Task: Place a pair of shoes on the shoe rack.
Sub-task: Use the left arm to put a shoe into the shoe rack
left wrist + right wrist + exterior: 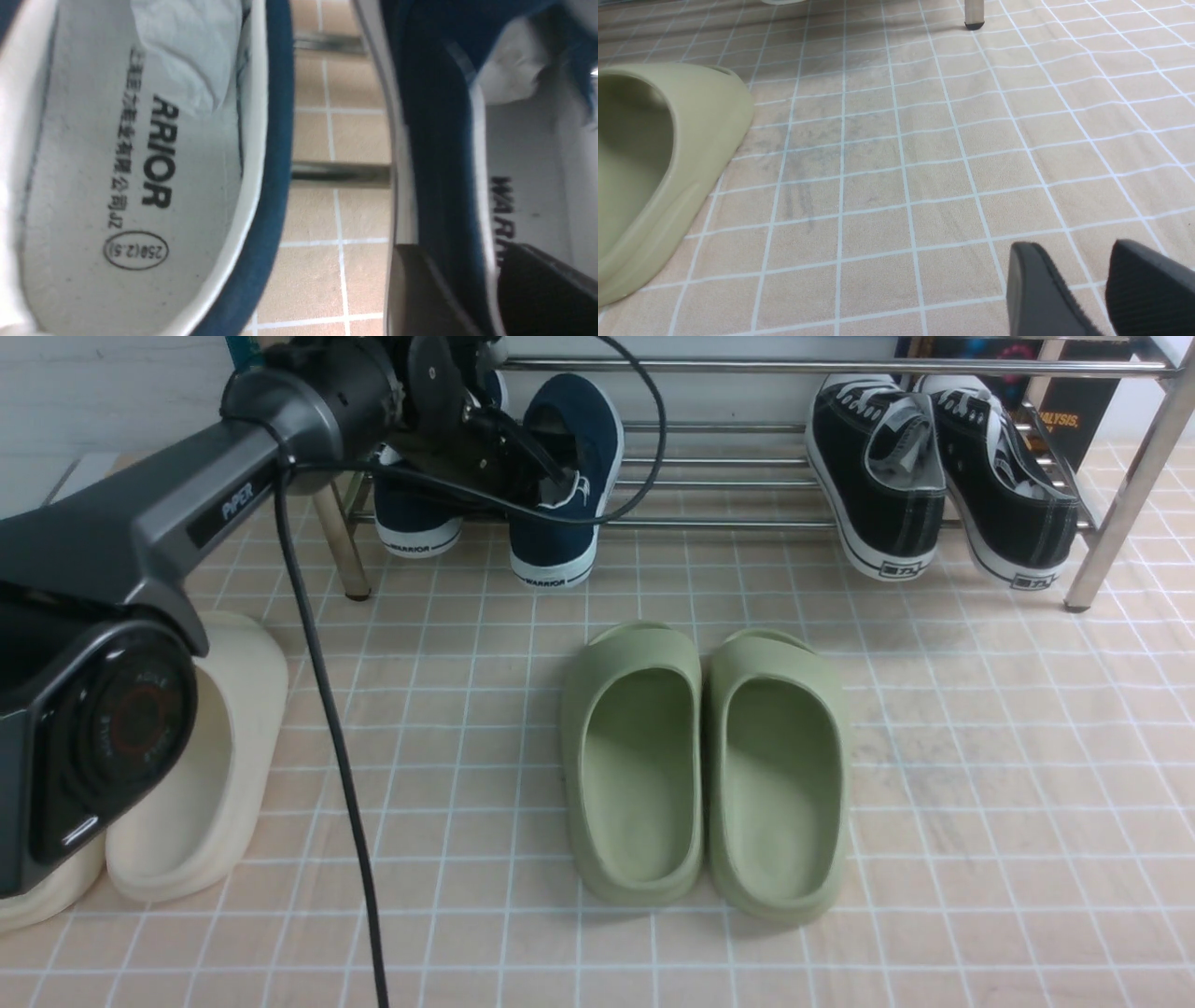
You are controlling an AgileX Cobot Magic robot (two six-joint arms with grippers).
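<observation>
Evidently both navy shoes (583,429) lean on the rack (728,523), at its left end. The left gripper (558,478) straddles one shoe's wall (clamped or loosened: cannot tell); the right gripper (1083,298) gapes empty. Risk: a finger snagging on retreat drags that shoe off.

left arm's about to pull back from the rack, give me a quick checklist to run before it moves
1. Both navy shoes resting on the shoe rack: ok.
2. Left gripper free of the shoe: cannot tell; its fingers straddle one shoe's side wall.
3. Cable clear of that shoe: cannot tell; it loops in front.
4. Right gripper empty: ok, open over the floor.
5. Green slides out of the way: ok, on floor before the rack.
</observation>
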